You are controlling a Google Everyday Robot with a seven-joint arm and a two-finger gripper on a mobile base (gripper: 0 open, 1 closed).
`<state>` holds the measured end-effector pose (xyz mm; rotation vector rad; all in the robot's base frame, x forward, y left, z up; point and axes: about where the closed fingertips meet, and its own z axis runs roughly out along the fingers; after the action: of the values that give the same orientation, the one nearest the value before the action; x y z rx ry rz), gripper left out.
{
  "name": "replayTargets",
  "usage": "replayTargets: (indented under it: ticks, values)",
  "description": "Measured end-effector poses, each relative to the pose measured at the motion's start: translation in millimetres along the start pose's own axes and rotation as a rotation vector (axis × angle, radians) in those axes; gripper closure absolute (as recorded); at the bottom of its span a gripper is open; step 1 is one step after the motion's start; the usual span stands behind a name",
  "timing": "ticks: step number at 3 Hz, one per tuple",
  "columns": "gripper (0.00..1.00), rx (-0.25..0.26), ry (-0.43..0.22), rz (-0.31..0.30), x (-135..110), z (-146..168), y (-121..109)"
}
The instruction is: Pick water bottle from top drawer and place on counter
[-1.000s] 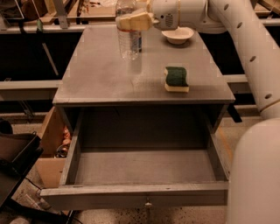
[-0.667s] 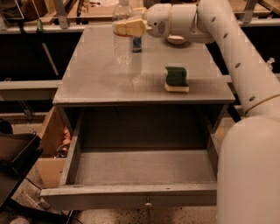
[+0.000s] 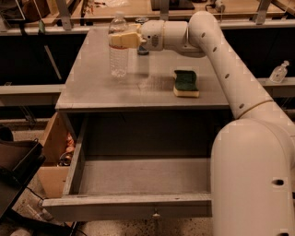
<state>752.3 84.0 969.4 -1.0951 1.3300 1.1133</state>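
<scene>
The water bottle (image 3: 118, 54) is clear and ribbed with a white cap. It is upright over the left part of the grey counter (image 3: 97, 90), with its base at or just above the surface. My gripper (image 3: 121, 40) reaches in from the right and is shut on the bottle's upper body, its tan fingers (image 3: 123, 40) on either side. The top drawer (image 3: 138, 177) is pulled wide open below the counter, and its inside shows nothing. Its small knob (image 3: 156, 214) is on the front panel.
A green and yellow sponge (image 3: 186, 83) lies on the right part of the counter. A small dark object (image 3: 143, 50) sits behind the gripper. A clear pump bottle (image 3: 279, 73) stands on a ledge at far right. A wooden bench (image 3: 138, 7) runs along the back. My arm (image 3: 239, 92) covers the right side.
My gripper has carried the water bottle leftward over the counter, and the arm has stretched further left. The sponge and drawer have not moved.
</scene>
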Motion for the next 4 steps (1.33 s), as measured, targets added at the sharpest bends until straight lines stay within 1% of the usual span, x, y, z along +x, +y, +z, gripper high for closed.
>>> replayTargets:
  ticks: [1, 2, 3, 4]
  values:
    - [1.0, -0.044, -0.022, -0.016, 6.9, 19.5, 2.7]
    - [1.0, -0.081, -0.012, -0.061, 9.0, 36.4, 11.4]
    - [1.0, -0.098, 0.005, -0.079, 10.3, 44.1, 17.2]
    - [1.0, -0.111, 0.026, -0.08, 16.5, 50.7, 19.3]
